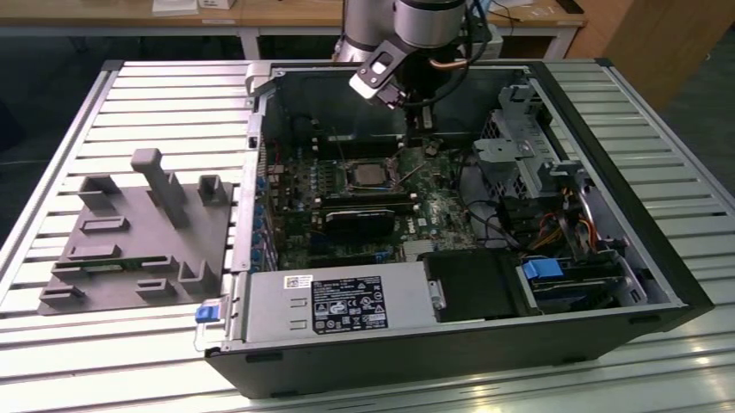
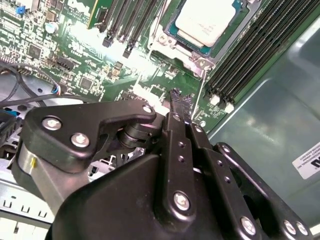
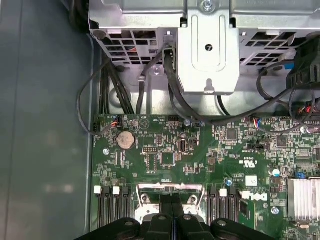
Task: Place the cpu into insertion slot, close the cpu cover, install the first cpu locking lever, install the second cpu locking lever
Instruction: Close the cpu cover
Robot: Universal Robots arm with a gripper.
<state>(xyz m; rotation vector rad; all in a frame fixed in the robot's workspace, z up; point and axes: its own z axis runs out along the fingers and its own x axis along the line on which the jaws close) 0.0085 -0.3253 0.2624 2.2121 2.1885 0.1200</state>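
The cpu (image 1: 370, 175) (image 2: 207, 17), with its silvery top, sits in the insertion slot (image 1: 347, 165) on the green motherboard inside the open computer case. In the second wrist view the silver cpu cover (image 2: 187, 50) frames the chip and looks laid down over it. From the cover's corner a thin silver locking lever (image 2: 199, 95) runs toward my fingertips. My gripper (image 1: 416, 146) (image 2: 176, 96) (image 3: 171, 200) hangs just beside the socket, on the exterior view's right of the chip. Its black fingers are shut together with nothing between them.
Long black memory slots (image 2: 250, 55) flank the socket. A black heatsink block (image 1: 358, 222) lies nearer the front, with the power supply (image 1: 333, 305) beyond it. A drive cage (image 1: 517, 146) and cables (image 3: 125, 85) crowd the case's right side. A grey fixture plate (image 1: 138, 241) lies outside the case.
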